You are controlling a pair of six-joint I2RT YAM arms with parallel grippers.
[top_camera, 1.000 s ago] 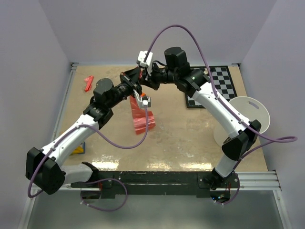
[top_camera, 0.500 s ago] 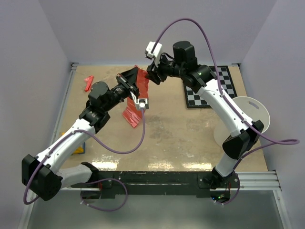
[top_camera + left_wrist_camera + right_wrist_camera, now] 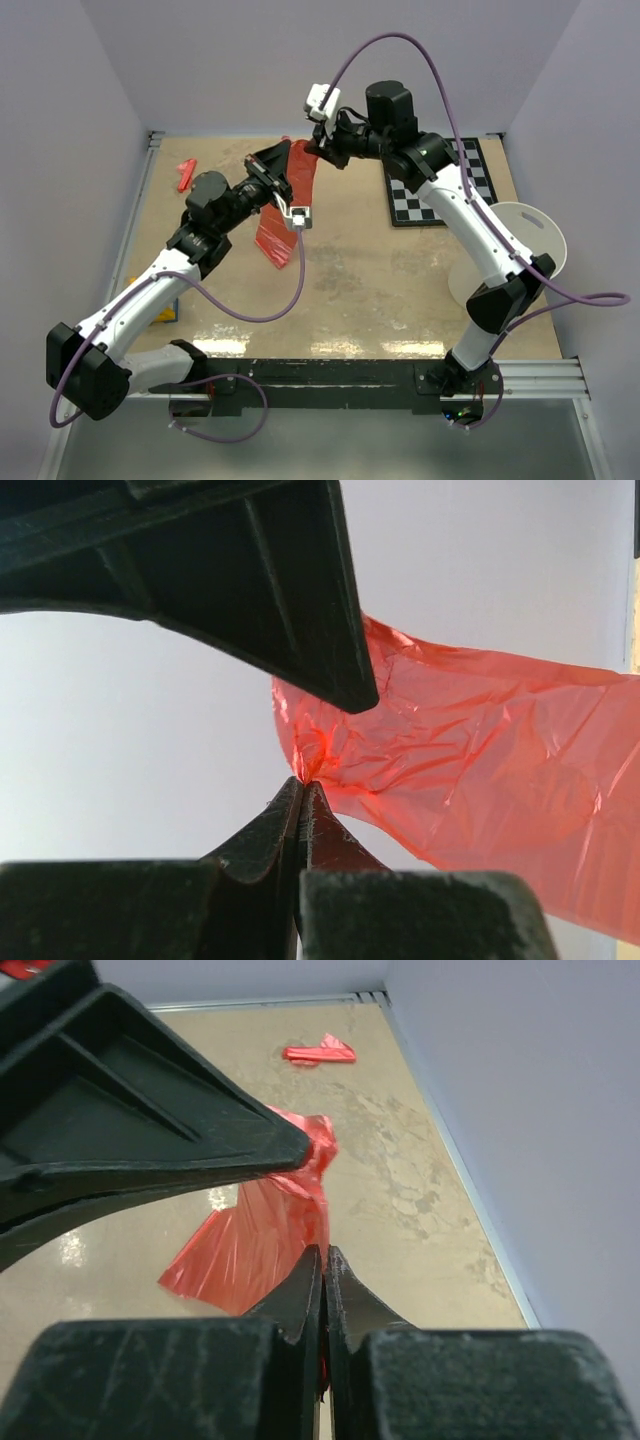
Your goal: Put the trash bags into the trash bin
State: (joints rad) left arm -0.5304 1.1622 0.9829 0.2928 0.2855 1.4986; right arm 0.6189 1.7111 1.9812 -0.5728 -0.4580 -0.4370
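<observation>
The trash bag (image 3: 273, 237), thin crinkly red film, hangs in the air above the back middle of the table, held at its top by both grippers. My left gripper (image 3: 283, 168) is shut on one pinch of the film (image 3: 303, 778), and the bag (image 3: 470, 770) spreads away to the right in its wrist view. My right gripper (image 3: 316, 152) is shut on the film (image 3: 325, 1252) close beside it, with the bag (image 3: 255, 1245) drooping below. The trash bin (image 3: 525, 230), a white bucket, sits at the right edge, partly behind the right arm.
A small solid red piece (image 3: 186, 173) lies at the back left, and the right wrist view shows that red piece (image 3: 320, 1053) too. A black-and-white checkerboard (image 3: 445, 185) lies at the back right. A yellow-and-blue object (image 3: 170, 311) peeks out under the left arm.
The left gripper has lifted the bag up and back, off the table. The right gripper drew back to the right, opened, and shut again on the film beside the left one.
</observation>
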